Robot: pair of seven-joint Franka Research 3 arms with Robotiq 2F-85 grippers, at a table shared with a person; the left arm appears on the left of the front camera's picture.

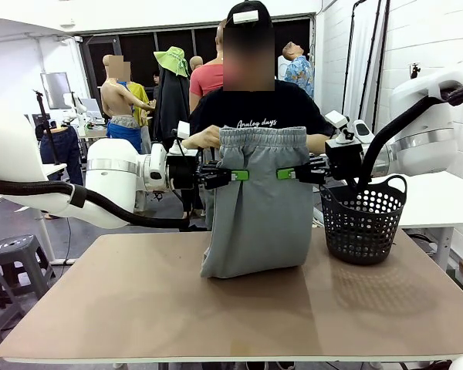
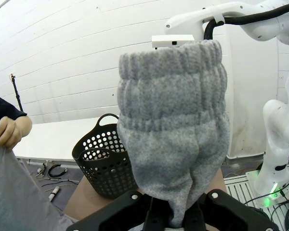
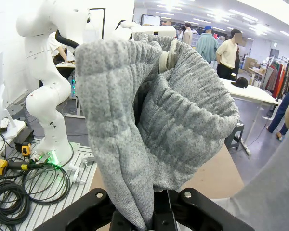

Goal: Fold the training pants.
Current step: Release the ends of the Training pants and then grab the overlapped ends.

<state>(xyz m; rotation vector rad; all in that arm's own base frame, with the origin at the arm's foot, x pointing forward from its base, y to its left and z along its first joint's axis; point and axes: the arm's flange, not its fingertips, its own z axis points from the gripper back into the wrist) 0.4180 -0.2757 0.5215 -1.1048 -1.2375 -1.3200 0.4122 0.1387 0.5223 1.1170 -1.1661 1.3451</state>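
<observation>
1. We see the plain light grey, soft training pants (image 1: 258,216) with a gathered elastic waistband hanging upright over the middle of the flat tan table (image 1: 139,308). The waistband is at 12 o'clock and the lower end rests on the tabletop at 6 o'clock.
2. Our black two-finger left gripper (image 1: 235,175) with green pads is clamped tight on the fabric at the pants' 9 o'clock edge. In its wrist view the cloth rises straight out of the pinched fingers.
3. Our matching right gripper (image 1: 285,174) is likewise closed on the 3 o'clock edge, level with the left one.
4. The person's one hand (image 1: 204,139) holds the pants' cloth behind the waistband at 10 o'clock, and the other hand (image 1: 318,143) holds it at 2 o'clock.
5. A round black perforated plastic basket (image 1: 363,220) stands on the table near the pants, at their 3 o'clock.
</observation>
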